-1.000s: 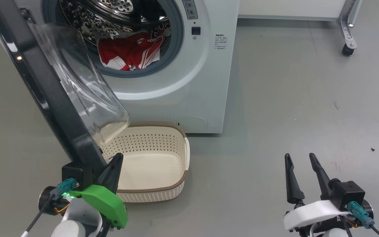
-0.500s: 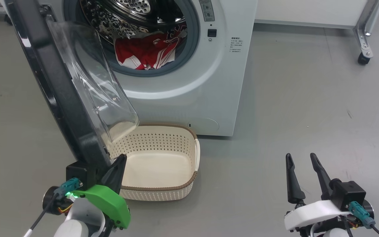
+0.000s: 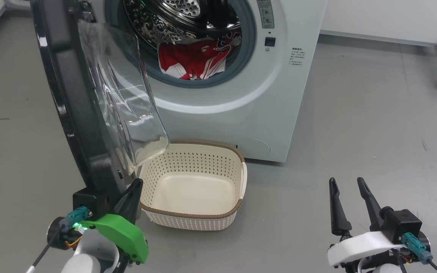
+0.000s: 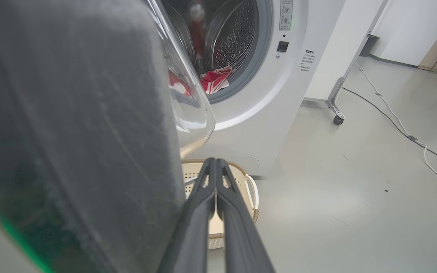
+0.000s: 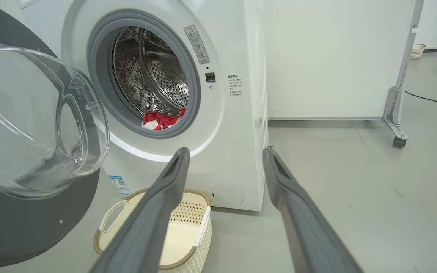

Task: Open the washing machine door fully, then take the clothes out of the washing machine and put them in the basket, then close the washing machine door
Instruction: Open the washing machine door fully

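Head view: the washing machine door (image 3: 70, 98) stands swung out, its lower rim against the clenched, empty left claw (image 3: 137, 185). The right claw (image 3: 346, 179) hangs released, well apart. The clothes (image 3: 192, 60) lie in the washing machine (image 3: 241, 110) mouth, and the basket (image 3: 237, 206) sits empty on the floor below. Left wrist view: fingers (image 4: 199, 212) pressed together beside the rim. Right wrist view: spread fingers (image 5: 157, 212) frame the drum. The step is probably door-opening; next, push the rim wider.

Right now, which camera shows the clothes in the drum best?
Head view: the clothes lie spread across the drum mouth, white stripes plain. Right wrist view shows a small red bunch low in the mouth. Left wrist view catches a scrap, partly behind the washing machine door glass.
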`<state>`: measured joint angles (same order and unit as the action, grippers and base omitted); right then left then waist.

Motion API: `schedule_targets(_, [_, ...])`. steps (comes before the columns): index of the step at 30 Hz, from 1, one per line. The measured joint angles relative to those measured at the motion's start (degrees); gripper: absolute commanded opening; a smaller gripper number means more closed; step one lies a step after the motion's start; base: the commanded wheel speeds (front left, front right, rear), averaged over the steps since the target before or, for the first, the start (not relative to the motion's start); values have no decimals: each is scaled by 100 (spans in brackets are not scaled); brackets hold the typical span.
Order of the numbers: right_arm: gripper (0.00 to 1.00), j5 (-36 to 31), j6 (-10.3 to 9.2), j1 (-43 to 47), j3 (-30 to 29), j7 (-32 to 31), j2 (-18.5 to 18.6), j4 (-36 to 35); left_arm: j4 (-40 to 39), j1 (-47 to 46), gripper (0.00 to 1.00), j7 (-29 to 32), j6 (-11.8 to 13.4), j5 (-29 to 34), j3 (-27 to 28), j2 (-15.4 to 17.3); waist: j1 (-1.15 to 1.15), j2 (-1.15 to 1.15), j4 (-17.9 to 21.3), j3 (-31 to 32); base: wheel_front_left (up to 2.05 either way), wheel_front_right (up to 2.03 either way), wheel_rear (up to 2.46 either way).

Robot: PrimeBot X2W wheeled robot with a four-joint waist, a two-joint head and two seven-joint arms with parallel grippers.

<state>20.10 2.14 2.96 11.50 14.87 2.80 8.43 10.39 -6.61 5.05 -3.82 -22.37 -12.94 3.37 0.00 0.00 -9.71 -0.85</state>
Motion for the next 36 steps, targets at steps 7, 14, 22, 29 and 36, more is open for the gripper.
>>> schedule_targets(7, [100,-10,33,15,3,0,-3,9,21,0,0,-26,11,-43,79,0,0,0,-276,6,0,0,0])
schedule_targets(14, [100,-30,42,42,24,0,-10,16,24,1,0,-79,104,-57,202,34,0,0,-503,-12,0,0,0])
schedule_targets(22, [100,-115,85,96,162,0,-20,25,4,2,0,-135,193,-133,490,152,0,0,-720,-131,0,0,0])
schedule_targets(29, [100,-211,130,91,263,0,-20,26,-38,4,0,-221,305,-294,918,302,0,0,-788,-343,0,0,0])
schedule_targets(36, [100,-270,131,35,269,0,-19,26,-53,3,0,-312,441,-439,1352,512,0,0,-802,-595,0,0,0])
